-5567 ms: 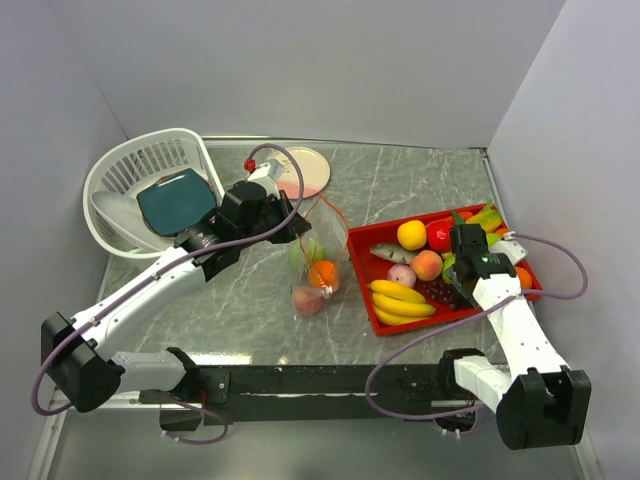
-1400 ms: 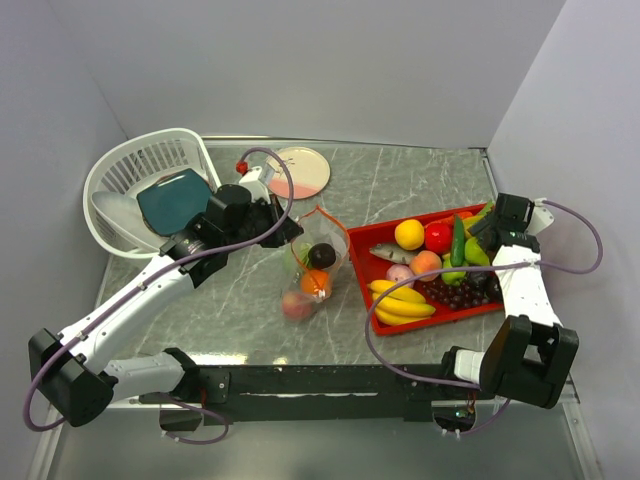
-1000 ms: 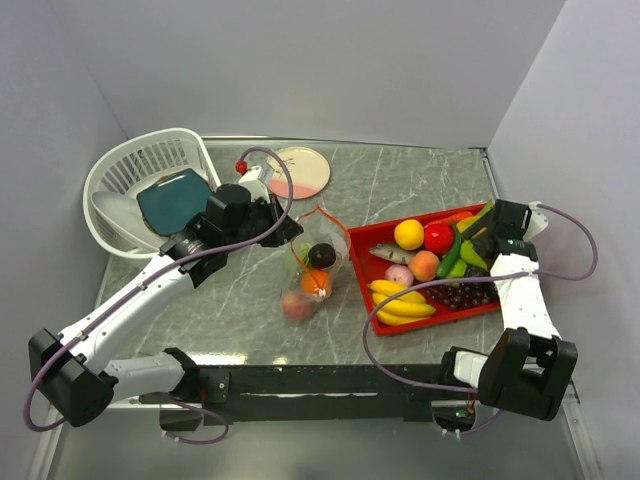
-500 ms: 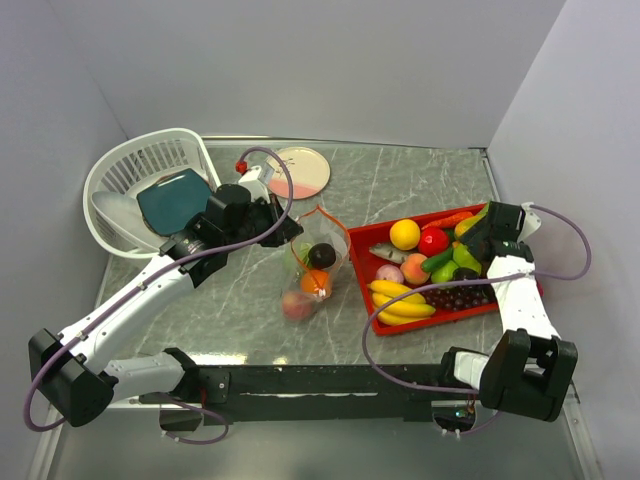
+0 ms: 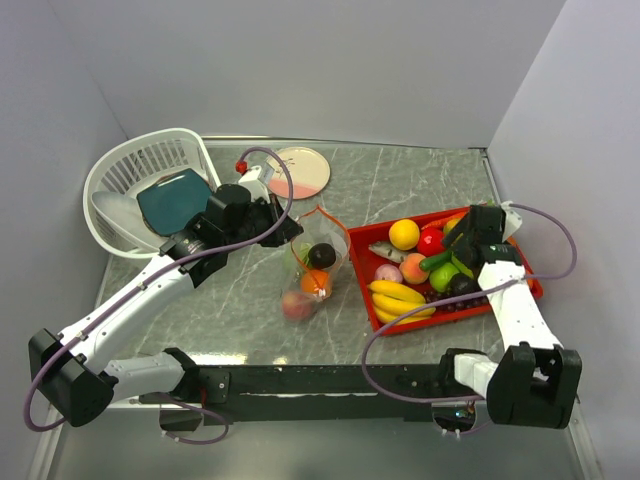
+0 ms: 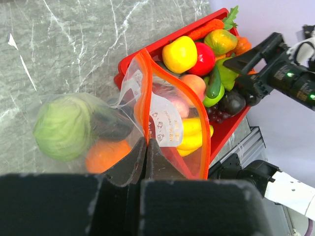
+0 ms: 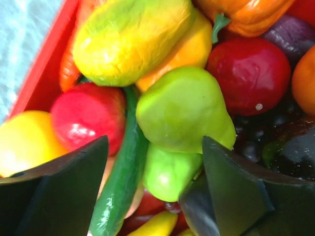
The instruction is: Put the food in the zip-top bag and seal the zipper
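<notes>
The clear zip-top bag [image 5: 310, 270] lies mid-table with its orange zipper [image 6: 206, 123] mouth held open. It holds a green round fruit [image 6: 61, 127], an orange [image 6: 106, 155] and a dark fruit [image 5: 321, 255]. My left gripper [image 6: 146, 150] is shut on the bag's rim by the zipper. The red tray [image 5: 365, 270] on the right holds the rest of the food. My right gripper [image 7: 155, 184] is open low over the tray, its jaws either side of two green pears [image 7: 184, 110] and a cucumber. Bananas [image 5: 400, 298] lie at the tray's front.
A white lattice basket [image 5: 135, 180] with a teal item stands at the back left. A pink plate [image 5: 300, 170] lies behind the bag. Grey walls close in on the left, back and right.
My right gripper moved toward the back of the tray, over the green pears. The tray did not move. My left gripper and the bag stayed put.
</notes>
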Available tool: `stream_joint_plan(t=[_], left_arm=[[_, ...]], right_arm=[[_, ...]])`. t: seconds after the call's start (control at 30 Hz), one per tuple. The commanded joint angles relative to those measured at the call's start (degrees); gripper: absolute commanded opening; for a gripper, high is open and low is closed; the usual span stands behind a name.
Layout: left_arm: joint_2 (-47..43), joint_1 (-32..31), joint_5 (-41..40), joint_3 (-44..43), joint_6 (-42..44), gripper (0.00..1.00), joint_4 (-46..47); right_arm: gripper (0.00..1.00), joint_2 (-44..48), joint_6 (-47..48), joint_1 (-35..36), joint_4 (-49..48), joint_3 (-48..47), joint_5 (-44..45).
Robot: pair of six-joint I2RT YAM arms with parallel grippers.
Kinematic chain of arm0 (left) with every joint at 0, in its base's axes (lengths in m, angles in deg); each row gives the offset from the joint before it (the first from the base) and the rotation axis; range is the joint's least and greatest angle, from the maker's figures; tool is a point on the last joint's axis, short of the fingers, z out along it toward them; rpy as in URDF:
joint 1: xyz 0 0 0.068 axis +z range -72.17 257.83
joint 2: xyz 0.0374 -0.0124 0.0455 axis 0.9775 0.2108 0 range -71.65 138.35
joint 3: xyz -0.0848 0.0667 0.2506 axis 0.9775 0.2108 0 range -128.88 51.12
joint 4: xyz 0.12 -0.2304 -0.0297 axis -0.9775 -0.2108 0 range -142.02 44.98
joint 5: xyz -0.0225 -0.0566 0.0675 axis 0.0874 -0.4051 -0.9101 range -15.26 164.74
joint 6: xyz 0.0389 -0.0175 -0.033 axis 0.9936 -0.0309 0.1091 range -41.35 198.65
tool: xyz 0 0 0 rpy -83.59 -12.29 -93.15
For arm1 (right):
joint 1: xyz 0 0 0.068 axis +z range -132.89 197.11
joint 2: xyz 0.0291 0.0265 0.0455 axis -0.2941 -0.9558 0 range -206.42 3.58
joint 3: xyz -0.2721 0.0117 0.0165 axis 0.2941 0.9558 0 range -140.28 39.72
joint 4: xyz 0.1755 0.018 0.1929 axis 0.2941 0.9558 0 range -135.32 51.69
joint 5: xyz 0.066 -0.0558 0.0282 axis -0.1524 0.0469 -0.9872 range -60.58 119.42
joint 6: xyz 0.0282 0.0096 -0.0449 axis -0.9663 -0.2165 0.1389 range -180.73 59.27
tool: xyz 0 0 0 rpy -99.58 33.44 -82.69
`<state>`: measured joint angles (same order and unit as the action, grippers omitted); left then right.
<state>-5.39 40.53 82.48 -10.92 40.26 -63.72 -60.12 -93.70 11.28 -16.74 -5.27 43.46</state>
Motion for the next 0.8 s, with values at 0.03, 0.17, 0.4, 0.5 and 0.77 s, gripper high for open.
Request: stream_joint_plan(t=[0.03, 0.17, 0.4, 0.5, 0.77], left_arm=[[0.2, 0.2, 0.6, -0.8, 0.3, 0.01, 1.7], [0.4, 0.2, 0.9, -1.2, 0.4, 0.01, 1.6], [0.7, 0.2, 1.1, -0.9, 0.3, 0.01, 1.9], [0.7, 0.2, 1.1, -0.8, 0.3, 0.01, 1.9], [0.7, 0.2, 0.8, -0.8, 0.4, 0.01, 1.8]], right_arm=[[0.88, -3.4, -0.1, 1.1, 1.4, -2.3, 6.9], [0.88, -4.4, -0.1, 1.1, 1.4, -2.8, 10.2], [0.88, -6.6, 0.3, 1.0, 0.0, -3.1, 13.0], [0.88, -7.0, 0.8, 1.0, -2.1, -2.6, 13.4], [0.75, -7.5, 0.8, 1.1, -3.2, -2.5, 12.6]])
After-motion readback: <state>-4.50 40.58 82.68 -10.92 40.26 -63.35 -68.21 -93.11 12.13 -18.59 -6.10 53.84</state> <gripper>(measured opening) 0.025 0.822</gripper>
